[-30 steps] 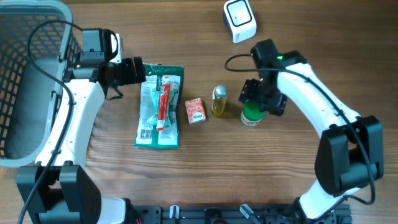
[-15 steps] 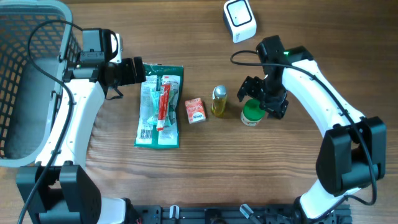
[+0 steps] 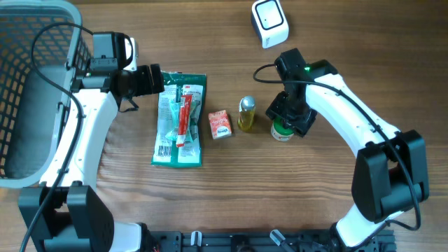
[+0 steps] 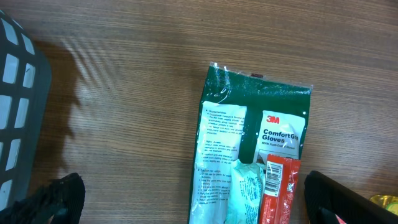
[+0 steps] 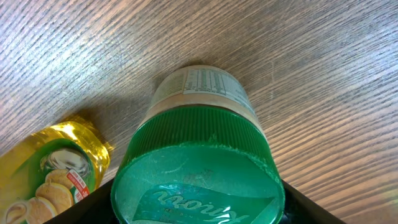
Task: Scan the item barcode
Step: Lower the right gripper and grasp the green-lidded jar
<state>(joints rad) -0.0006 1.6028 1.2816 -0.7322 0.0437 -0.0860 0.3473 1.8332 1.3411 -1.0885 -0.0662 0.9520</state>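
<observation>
Overhead, I see my right gripper (image 3: 288, 112) over the green-lidded jar (image 5: 199, 168), just right of the yellow bottle (image 3: 246, 114). Its fingers flank the lid, but I cannot tell whether they grip it. My left gripper (image 3: 155, 79) gapes wide beside the gloves pack (image 3: 180, 119).

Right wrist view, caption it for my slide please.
Right gripper straddles the green-lidded jar on the wooden table, a yellow bottle beside it.
</observation>
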